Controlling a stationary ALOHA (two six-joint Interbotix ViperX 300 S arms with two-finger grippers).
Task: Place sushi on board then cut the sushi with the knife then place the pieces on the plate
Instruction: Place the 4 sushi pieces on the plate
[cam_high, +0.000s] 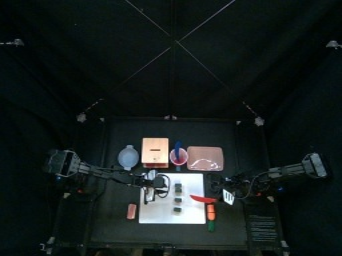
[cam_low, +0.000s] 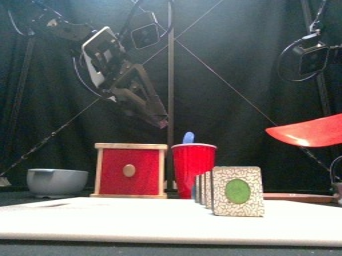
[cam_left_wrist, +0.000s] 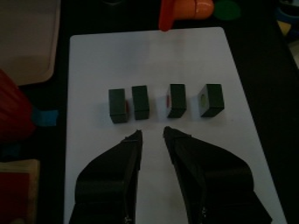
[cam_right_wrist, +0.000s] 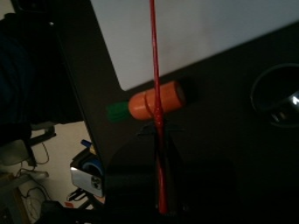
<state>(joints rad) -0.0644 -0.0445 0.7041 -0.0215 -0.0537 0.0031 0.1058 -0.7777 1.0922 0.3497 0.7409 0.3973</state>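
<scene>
Several dark green sushi pieces stand in a row on the white cutting board, split apart with small gaps; they also show near and large in the front view. My left gripper hovers just short of the row, jaws slightly open and empty. My right gripper is shut on the red knife, held above the board's right edge, blade raised off the surface. The pink plate lies at the back right.
A wooden box with a red drawer front, a red cup and a blue-grey bowl stand behind the board. An orange carrot toy lies by the board's right edge under the knife. A small red toy lies left of the board.
</scene>
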